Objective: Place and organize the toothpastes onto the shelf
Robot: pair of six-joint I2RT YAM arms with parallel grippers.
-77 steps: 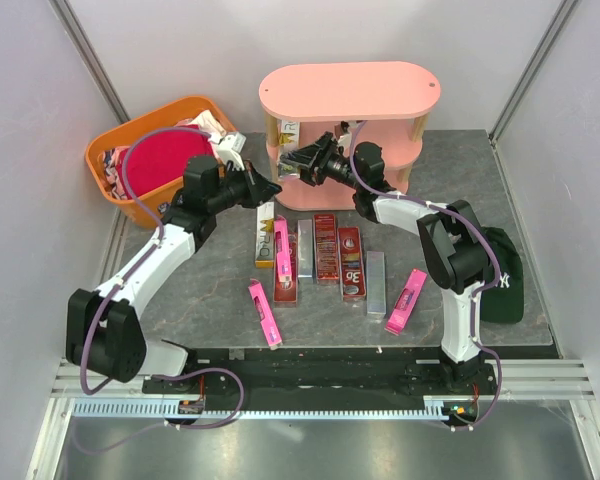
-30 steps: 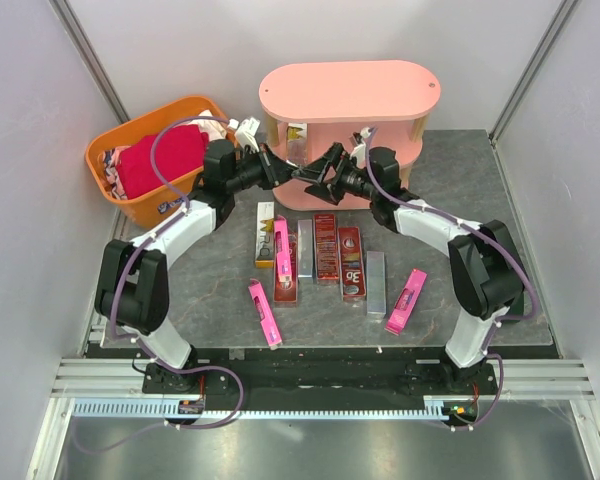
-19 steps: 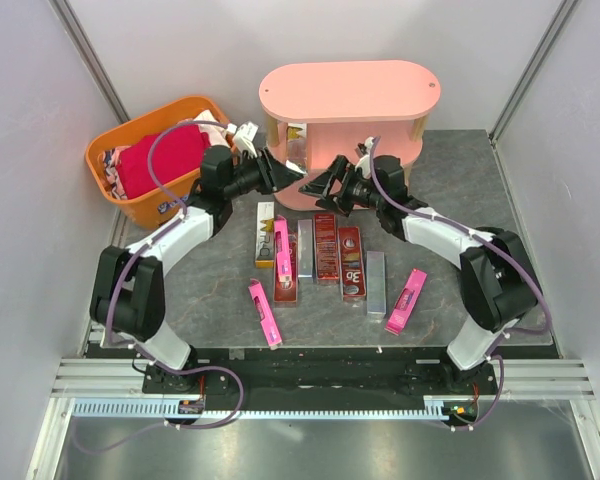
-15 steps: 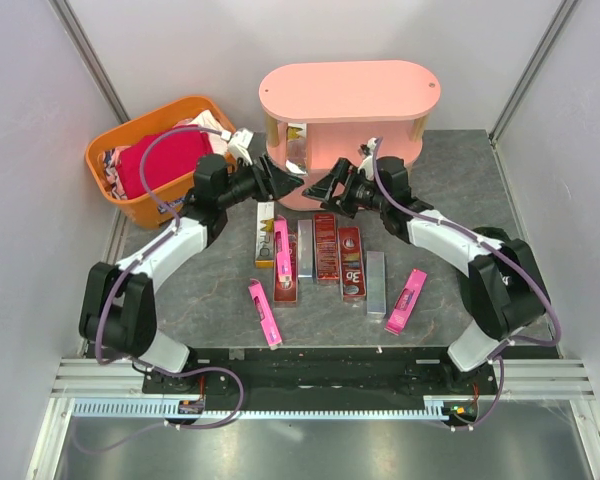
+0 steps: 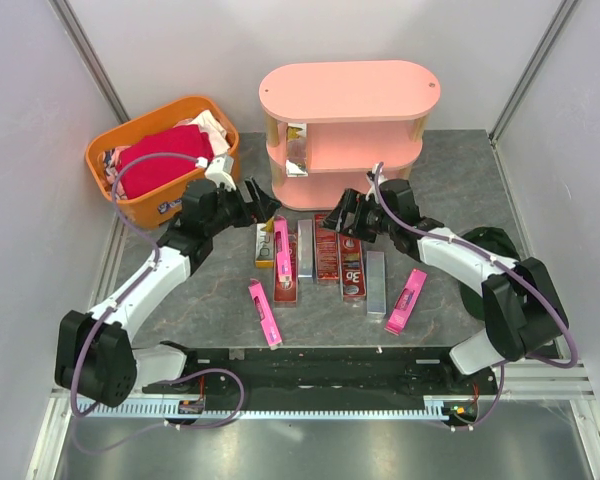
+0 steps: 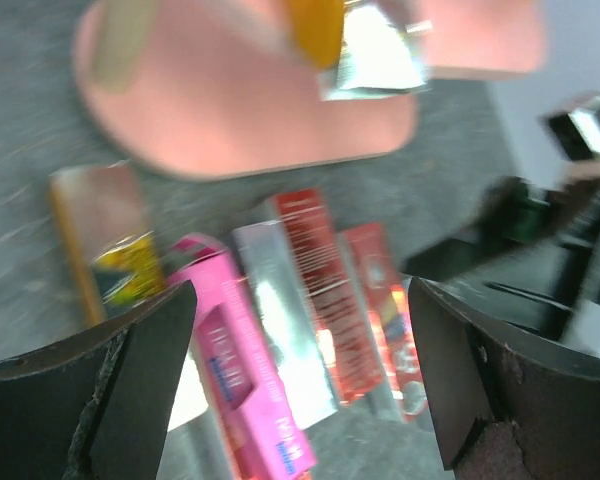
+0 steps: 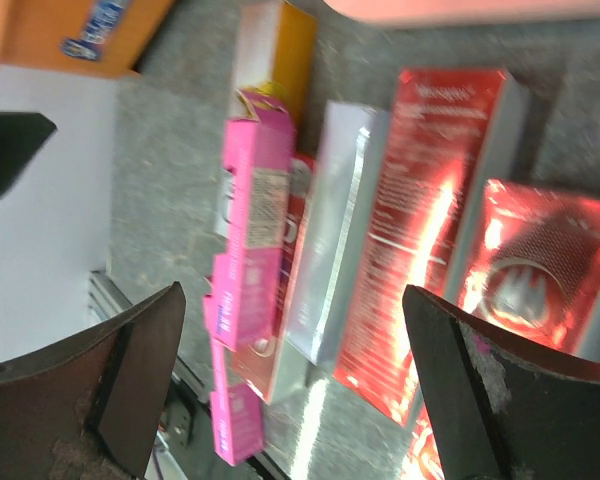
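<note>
We see both the left gripper (image 5: 260,203) and the right gripper (image 5: 337,216) spread wide and empty, hovering over the toothpastes (image 5: 325,250), which lie in a row on the table (image 5: 195,300) just before the shelf (image 5: 350,92).

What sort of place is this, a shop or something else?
Probably a robot lab test cell, not a shop: plain white walls enclose a grey table, two robot arms are bolted to a metal rail, and the shelf and toothpastes look like staged props.
</note>
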